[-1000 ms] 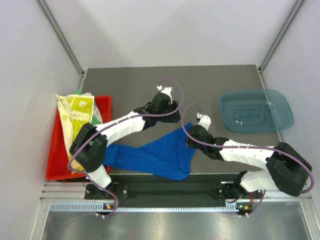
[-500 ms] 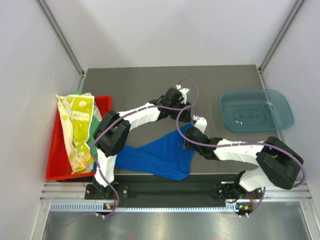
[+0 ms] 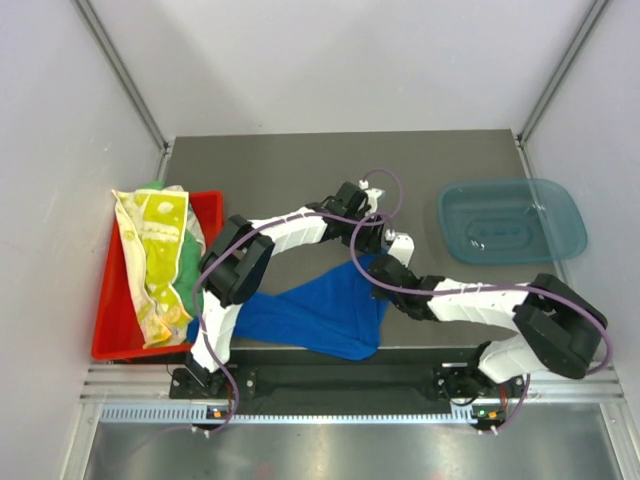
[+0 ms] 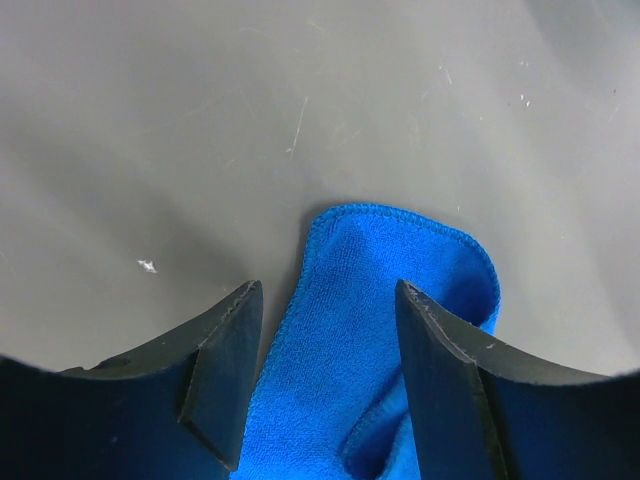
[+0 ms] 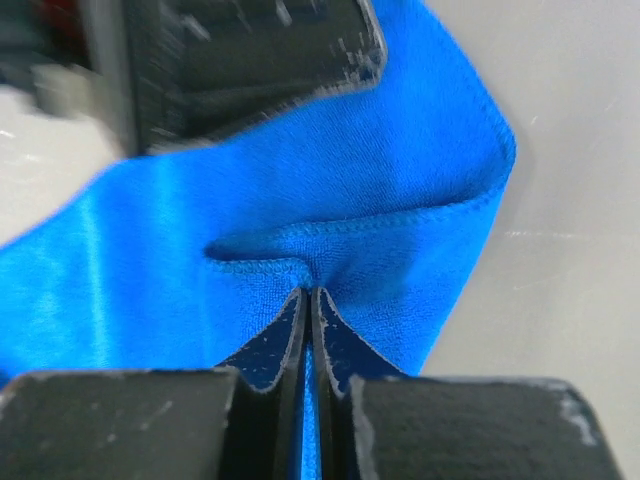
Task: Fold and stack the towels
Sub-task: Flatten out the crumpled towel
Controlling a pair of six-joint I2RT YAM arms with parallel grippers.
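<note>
A royal blue towel (image 3: 310, 305) lies crumpled on the grey table near the front edge. My right gripper (image 3: 378, 275) is shut on a fold of the blue towel (image 5: 300, 220) near its far right corner. My left gripper (image 3: 368, 238) is open, its jaws straddling that far corner of the blue towel (image 4: 385, 290) just above the table. A pale yellow crocodile-print towel (image 3: 155, 255) and a green towel (image 3: 188, 262) lie heaped in the red tray (image 3: 208, 210) at the left.
A translucent blue plastic bin (image 3: 512, 220) stands at the right back of the table (image 3: 270, 165). The left gripper's body fills the top left of the right wrist view (image 5: 230, 50), very close to my right gripper.
My left gripper has moved down and slightly right to the blue towel's far corner beside my right gripper. My right gripper has closed on the fold of the towel.
</note>
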